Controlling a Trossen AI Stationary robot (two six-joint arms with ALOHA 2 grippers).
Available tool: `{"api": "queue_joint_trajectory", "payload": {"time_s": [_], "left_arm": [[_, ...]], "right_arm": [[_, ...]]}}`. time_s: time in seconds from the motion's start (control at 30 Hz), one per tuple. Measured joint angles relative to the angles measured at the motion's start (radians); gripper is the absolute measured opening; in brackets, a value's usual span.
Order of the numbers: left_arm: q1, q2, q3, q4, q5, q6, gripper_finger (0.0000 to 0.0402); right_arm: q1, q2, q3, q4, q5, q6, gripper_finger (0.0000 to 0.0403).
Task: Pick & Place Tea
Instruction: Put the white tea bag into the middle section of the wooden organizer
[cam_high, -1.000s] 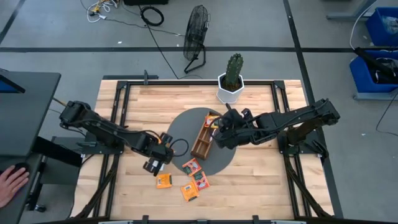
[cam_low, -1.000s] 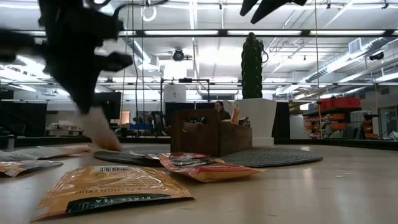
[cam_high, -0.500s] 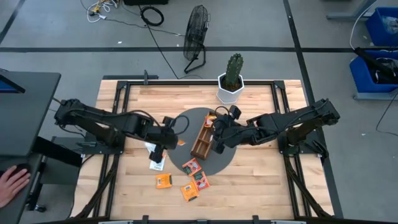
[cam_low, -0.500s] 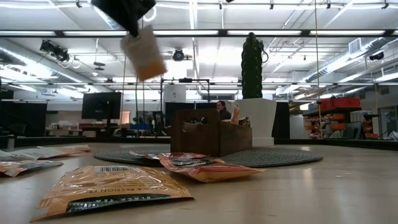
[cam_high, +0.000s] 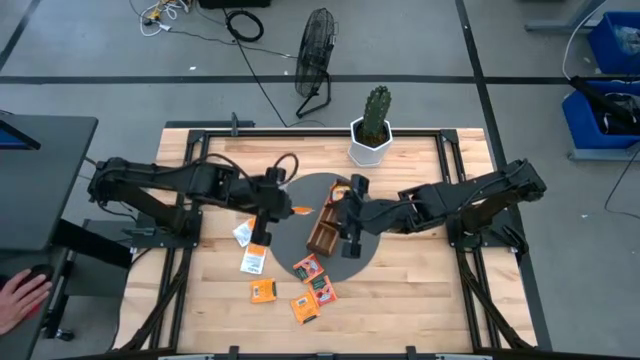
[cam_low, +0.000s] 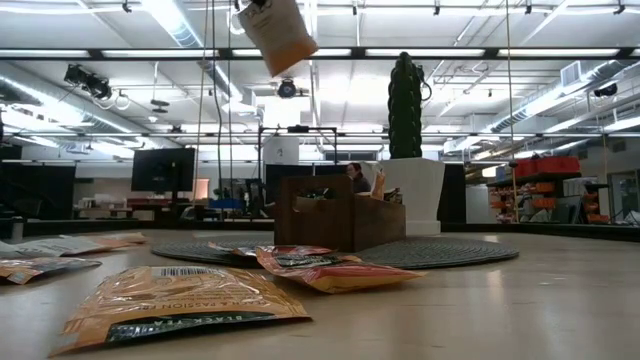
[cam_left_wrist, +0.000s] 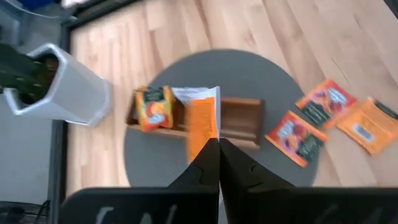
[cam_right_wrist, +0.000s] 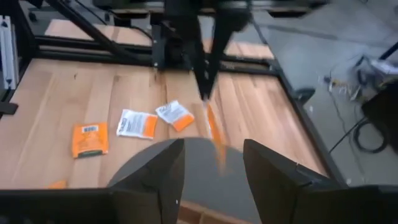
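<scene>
We see a pale wood-plank counter (cam_high: 420, 280) carrying a round grey mat (cam_high: 300, 195), with a long narrow brown wooden tray (cam_high: 325, 226) of open compartments on it. Flat square paper sachets (cam_high: 308, 287) lie loose by the mat's near edge, mostly orange, two whiter ones (cam_high: 248, 246) to its left. One sachet already stands upright in the tray's far end (cam_left_wrist: 153, 107). A cactus in a faceted white pot (cam_high: 373, 132) stands at the counter's back edge.

Left gripper (cam_high: 283, 208) hangs high over the mat, just left of the tray, jaws clenched on a thin orange sachet (cam_left_wrist: 200, 122) dangling edge-down.

Right gripper (cam_high: 346, 217) sits just beside the tray's right side, jaws partly open, holding nothing.
</scene>
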Motion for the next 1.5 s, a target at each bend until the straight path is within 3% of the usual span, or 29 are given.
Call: {"api": "queue_joint_trajectory", "payload": {"time_s": [0.77, 1.0, 1.23, 1.5], "left_arm": [[0.034, 0.001, 0.042, 0.053, 0.023, 0.005, 0.0001], [0.034, 0.001, 0.042, 0.053, 0.023, 0.005, 0.0002], [0.035, 0.001, 0.042, 0.053, 0.023, 0.006, 0.0002], [0.039, 0.001, 0.041, 0.055, 0.023, 0.006, 0.0002]], "right_arm": [[-0.109, 0.076, 0.0, 0.122, -0.098, -0.056, 0.0171], [-0.158, 0.082, 0.0, 0.168, -0.195, -0.014, 0.0166], [-0.188, 0.082, 0.0, 0.141, -0.319, 0.008, 0.0112], [-0.192, 0.082, 0.0, 0.118, -0.337, 0.015, 0.0012]]}}
